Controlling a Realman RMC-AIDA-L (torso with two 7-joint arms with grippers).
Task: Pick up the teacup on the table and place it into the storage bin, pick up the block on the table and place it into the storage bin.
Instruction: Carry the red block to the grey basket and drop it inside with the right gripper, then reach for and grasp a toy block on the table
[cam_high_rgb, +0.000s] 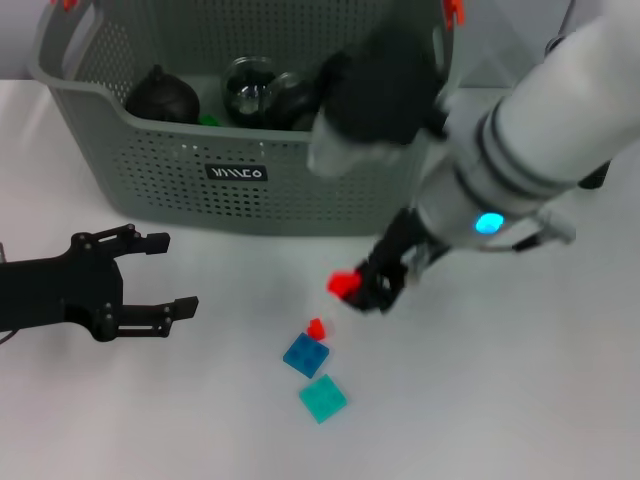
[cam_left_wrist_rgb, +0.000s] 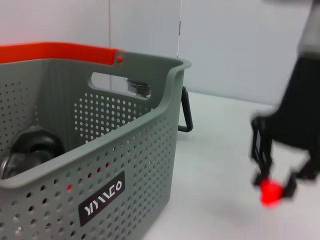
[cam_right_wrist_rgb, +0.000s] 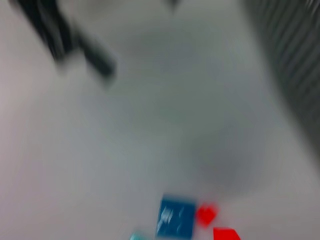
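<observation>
My right gripper (cam_high_rgb: 358, 288) is shut on a small red block (cam_high_rgb: 343, 284) and holds it just above the table, in front of the storage bin (cam_high_rgb: 150, 160). The left wrist view also shows this gripper (cam_left_wrist_rgb: 272, 186) pinching the red block (cam_left_wrist_rgb: 270, 193). Below it on the table lie a tiny red block (cam_high_rgb: 317, 327), a blue block (cam_high_rgb: 305, 355) and a teal block (cam_high_rgb: 322, 398). A dark teacup (cam_high_rgb: 160, 95) lies inside the bin. My left gripper (cam_high_rgb: 175, 273) rests open over the table at the left, holding nothing.
The bin (cam_left_wrist_rgb: 150, 150) also holds a clear glass vessel (cam_high_rgb: 248, 85) and other dark items. The right wrist view is blurred; it shows the blue block (cam_right_wrist_rgb: 176, 217) and a red piece (cam_right_wrist_rgb: 206, 214) on the white table.
</observation>
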